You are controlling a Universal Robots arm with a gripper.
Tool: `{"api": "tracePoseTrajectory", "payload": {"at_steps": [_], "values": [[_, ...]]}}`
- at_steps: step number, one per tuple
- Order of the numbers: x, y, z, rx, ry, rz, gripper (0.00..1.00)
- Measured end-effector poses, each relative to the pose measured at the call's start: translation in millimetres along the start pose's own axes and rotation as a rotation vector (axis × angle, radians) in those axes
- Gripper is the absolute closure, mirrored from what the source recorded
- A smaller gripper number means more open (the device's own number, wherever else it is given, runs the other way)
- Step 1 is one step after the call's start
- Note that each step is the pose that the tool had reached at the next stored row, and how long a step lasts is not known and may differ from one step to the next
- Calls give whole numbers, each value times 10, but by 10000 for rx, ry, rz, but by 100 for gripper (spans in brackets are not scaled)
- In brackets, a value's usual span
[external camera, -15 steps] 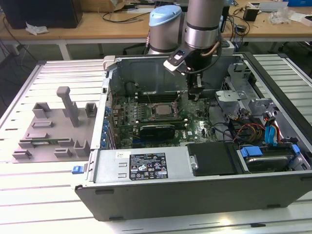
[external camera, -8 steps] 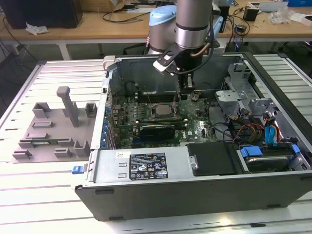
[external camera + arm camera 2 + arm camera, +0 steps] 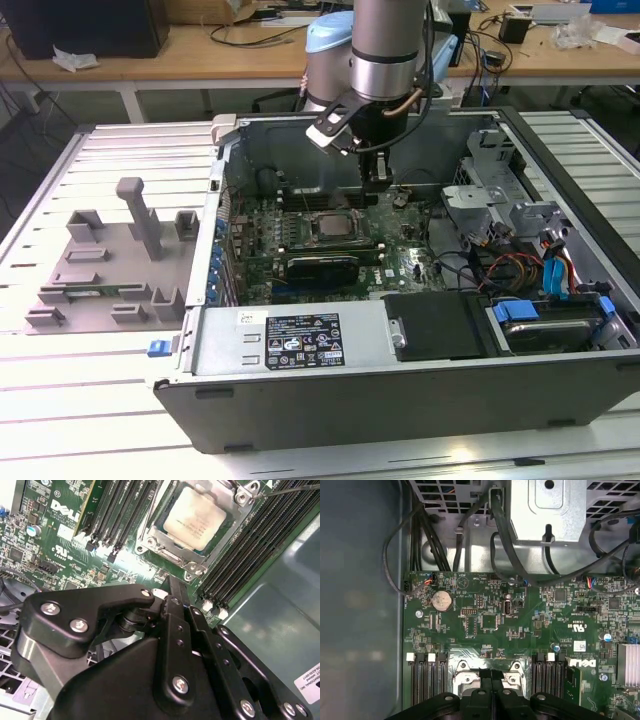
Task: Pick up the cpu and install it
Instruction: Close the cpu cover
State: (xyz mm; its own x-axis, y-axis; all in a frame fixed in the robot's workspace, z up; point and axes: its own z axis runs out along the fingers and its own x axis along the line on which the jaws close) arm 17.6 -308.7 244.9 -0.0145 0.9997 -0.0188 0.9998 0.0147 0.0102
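The cpu (image 3: pixel 331 225), a shiny silver square, lies flat inside the dark socket frame in the middle of the green motherboard (image 3: pixel 400 262); the second wrist view shows the cpu (image 3: pixel 195 516) seated there, with the metal socket frame around it. My gripper (image 3: pixel 377 186) hangs a little above the board, just past the socket towards the drive cage. The black fingertips are pressed together in both wrist views, with nothing between them: gripper (image 3: pixel 168 584), gripper (image 3: pixel 491 674). In the first wrist view the fingers cover most of the socket.
The open computer case (image 3: pixel 300 345) walls in the board on all sides. Black memory slots (image 3: pixel 120 515) flank the socket. A metal drive cage (image 3: pixel 480 190) and loose cables (image 3: pixel 510 265) crowd the exterior view's right. A grey fixture tray (image 3: pixel 110 270) stands outside on the exterior view's left.
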Motion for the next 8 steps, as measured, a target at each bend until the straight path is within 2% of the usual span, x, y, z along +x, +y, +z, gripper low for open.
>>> {"api": "tracePoseTrajectory", "payload": {"at_steps": [8], "values": [[0, -3, 0, 1, -1, 0, 89]]}}
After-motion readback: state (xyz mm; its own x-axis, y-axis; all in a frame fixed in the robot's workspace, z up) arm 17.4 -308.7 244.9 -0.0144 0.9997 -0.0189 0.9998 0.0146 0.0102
